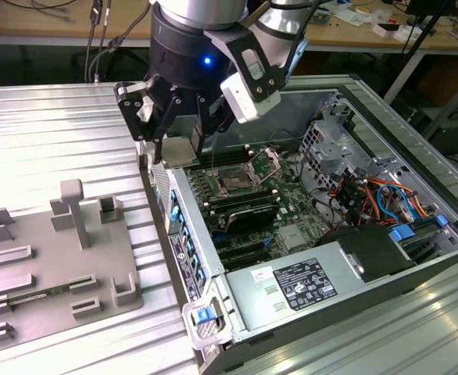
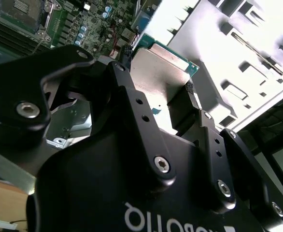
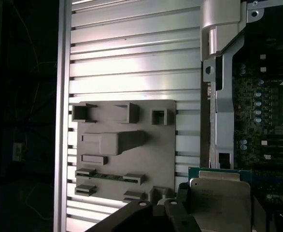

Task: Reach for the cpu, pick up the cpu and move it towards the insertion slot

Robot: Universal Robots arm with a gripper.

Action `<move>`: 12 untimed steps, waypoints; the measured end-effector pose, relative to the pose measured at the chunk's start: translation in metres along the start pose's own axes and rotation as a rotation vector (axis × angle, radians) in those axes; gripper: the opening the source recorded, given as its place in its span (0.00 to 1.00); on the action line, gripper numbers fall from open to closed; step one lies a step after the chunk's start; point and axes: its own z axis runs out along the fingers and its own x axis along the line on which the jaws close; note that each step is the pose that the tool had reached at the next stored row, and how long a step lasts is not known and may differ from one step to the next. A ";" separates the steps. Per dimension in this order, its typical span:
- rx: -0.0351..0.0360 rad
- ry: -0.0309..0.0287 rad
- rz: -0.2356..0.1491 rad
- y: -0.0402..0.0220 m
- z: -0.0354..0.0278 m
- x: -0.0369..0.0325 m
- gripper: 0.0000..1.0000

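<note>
Exterior view: gripper point(image 1: 180, 148) upper centre, fingers closed on the cpu point(image 1: 180, 151); insertion slot point(image 1: 234, 183) just right, inside the open computer case point(image 1: 385, 133)
Second wrist view: cpu point(image 2: 158, 72) upper centre, clamped between black fingers point(image 2: 124, 82)
First wrist view: cpu point(image 3: 219, 205) lower right; grey fixture plate point(image 3: 127, 145) centre

A grey fixture plate point(image 1: 53, 273) with raised blocks and 1 tall post lies on the ribbed metal table point(image 1: 41, 133), at the exterior view's left. Just right of it lies an open computer case point(image 1: 416, 148). Inside are a green motherboard point(image 1: 291, 207), orange and blue cables point(image 1: 377, 195), and, nearest, a labelled power supply point(image 1: 307, 285). Wooden benches point(image 1: 57, 23) stand far behind.
</note>
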 end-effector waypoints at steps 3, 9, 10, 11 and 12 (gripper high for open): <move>0.0000 0.0000 0.000 -0.0001 -0.0001 -0.0032 0.55; 0.0001 0.0000 0.000 -0.0003 -0.0003 -0.0112 0.55; 0.0000 0.0000 0.000 -0.0003 -0.0003 -0.0123 0.55; 0.0001 0.0000 0.000 -0.0003 -0.0003 -0.0132 0.55; 0.0000 0.0000 0.000 -0.0003 -0.0003 -0.0145 0.55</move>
